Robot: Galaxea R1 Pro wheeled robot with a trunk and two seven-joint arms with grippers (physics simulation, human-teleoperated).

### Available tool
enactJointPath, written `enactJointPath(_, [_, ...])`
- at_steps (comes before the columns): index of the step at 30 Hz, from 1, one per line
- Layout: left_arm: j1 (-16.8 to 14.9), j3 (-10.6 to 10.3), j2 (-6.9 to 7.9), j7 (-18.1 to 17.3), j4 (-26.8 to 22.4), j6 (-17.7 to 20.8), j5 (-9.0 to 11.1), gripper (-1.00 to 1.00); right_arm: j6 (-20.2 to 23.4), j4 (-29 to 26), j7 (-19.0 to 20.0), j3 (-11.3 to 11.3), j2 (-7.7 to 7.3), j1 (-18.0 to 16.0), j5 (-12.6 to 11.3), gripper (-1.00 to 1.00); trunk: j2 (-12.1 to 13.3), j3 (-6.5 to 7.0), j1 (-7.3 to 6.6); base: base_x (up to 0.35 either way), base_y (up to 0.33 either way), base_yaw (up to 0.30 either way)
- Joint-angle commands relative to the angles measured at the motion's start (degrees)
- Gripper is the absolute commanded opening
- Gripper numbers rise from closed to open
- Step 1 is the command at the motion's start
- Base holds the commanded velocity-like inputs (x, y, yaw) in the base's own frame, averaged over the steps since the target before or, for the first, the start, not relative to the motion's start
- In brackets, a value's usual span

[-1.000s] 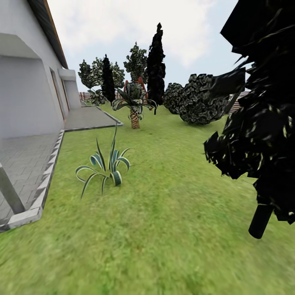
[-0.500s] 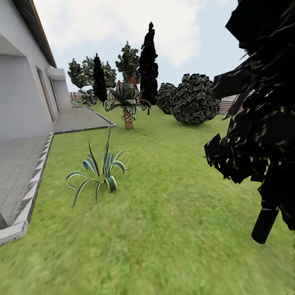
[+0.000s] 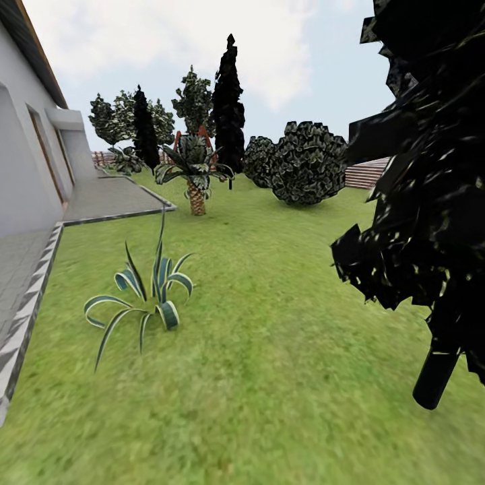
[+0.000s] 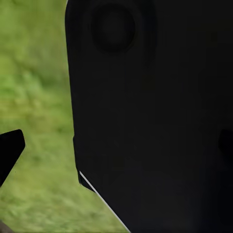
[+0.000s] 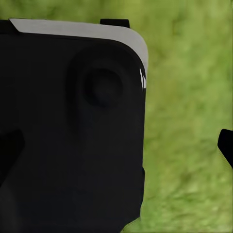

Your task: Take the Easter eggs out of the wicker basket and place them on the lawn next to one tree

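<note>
- I am on the lawn, driving; the basket and the eggs are not before me now, so I cannot tell where they lie.
- A black tree stands close on my right. Its trunk is near my path, and I judge the base could strike it if I turn right too early.
- A striped plant is ahead on the left, and past it a stone kerb edges the paving. A wheel could catch there if I drift left.
- In both wrist views a dark body blocks the lens, with only grass beside it. I cannot tell whether either end effector is released or clenched.
- The far trees look thin-trunked; I might pick a wrong one, because from here they are small.
</note>
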Motion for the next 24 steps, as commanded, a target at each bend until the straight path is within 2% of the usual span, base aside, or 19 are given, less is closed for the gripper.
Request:
enactJointPath(1, [0.04, 0.00, 0.00, -0.02, -0.13, 0.03, -0.01, 1.00, -0.02, 0.06, -0.02, 0.01, 0.00, -0.04, 0.03, 1.00, -0.02, -0.04, 0.03, 0.334, 0.086, -0.002])
enactJointPath(8, [0.04, 0.00, 0.00, -0.02, -0.13, 0.03, -0.03, 1.00, -0.07, 0.03, -0.02, 0.01, 0.00, -0.04, 0.03, 1.00, -0.02, -0.04, 0.03, 0.334, 0.086, -0.008])
enactJointPath(14, [0.04, 0.00, 0.00, -0.02, -0.13, 0.03, -0.01, 1.00, -0.05, 0.02, -0.10, -0.05, 0.00, -0.04, 0.02, 1.00, -0.02, -0.04, 0.03, 0.334, 0.089, -0.168])
enactJointPath(24, [0.04, 0.00, 0.00, -0.02, -0.13, 0.03, -0.05, 1.00, -0.02, 0.01, -0.11, 0.00, 0.00, -0.04, 0.03, 1.00, -0.02, -0.04, 0.03, 0.334, 0.095, -0.008])
